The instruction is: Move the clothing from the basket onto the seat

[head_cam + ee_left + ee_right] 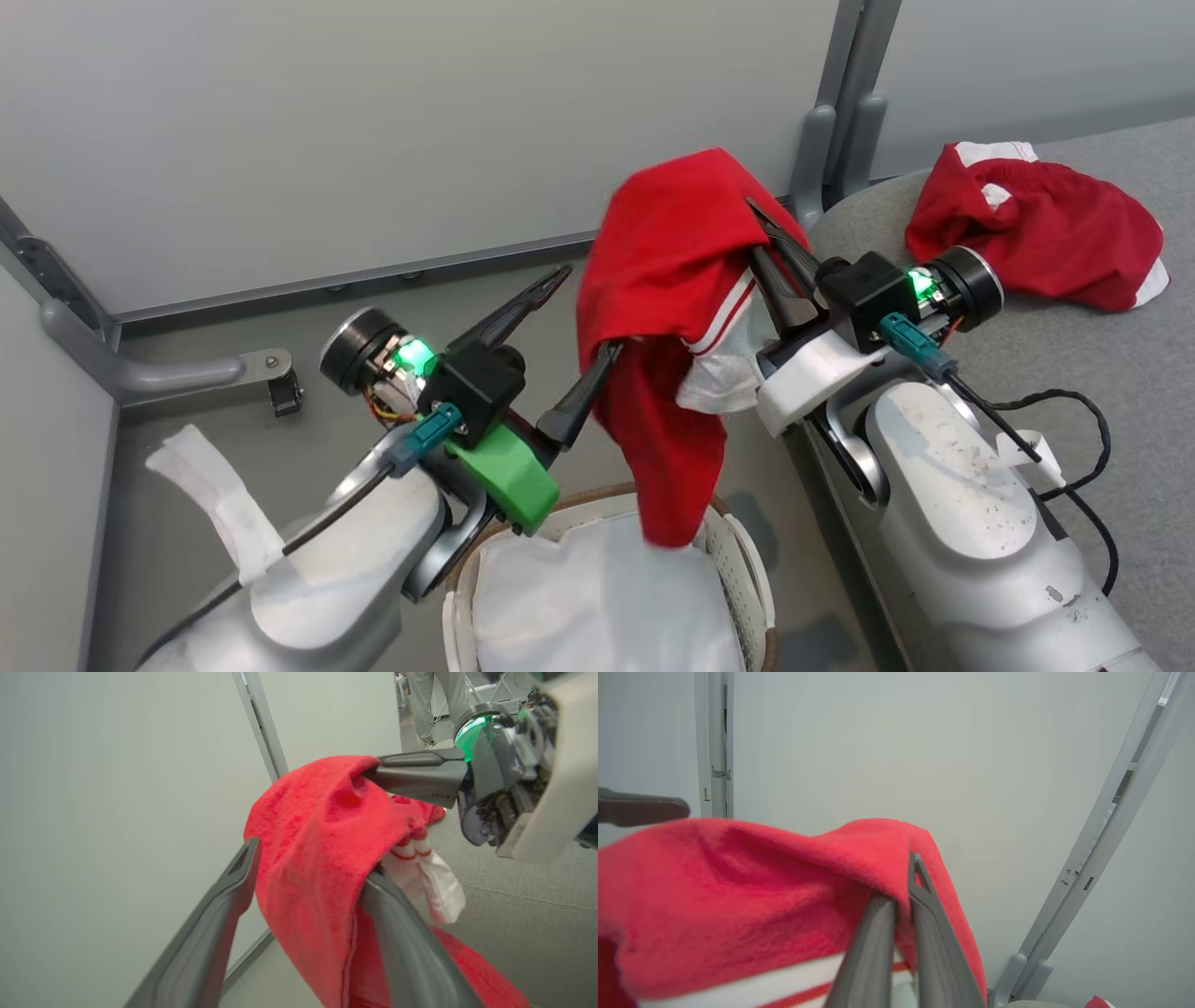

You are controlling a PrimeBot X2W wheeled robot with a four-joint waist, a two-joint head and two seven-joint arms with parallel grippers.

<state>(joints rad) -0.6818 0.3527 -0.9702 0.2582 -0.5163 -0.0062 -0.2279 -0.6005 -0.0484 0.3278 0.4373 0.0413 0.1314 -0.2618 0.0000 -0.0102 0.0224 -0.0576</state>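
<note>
Our right gripper [761,233] has its fingers pressed together, and they pinch the red garment [663,271] near its top. In the right wrist view we see the two fingers [924,933] close side by side, with red cloth caught between them.

The red garment is up in the air, between our two arms. It hangs down over the basket [747,560], and its low end is over the white liner [597,597] in the basket. We cannot tell if it touches the liner. A white part with red stripes shows on the side by the right gripper.

Our left gripper [574,322] has its fingers spread wide apart. One finger points up, free of the cloth. The other finger is against the red garment, which drapes over its tip.

The other red garment [1036,233] lies in a heap on the grey seat [1120,392], on our right, well apart from the basket. The basket stands on the floor [308,317], near the seat.
</note>
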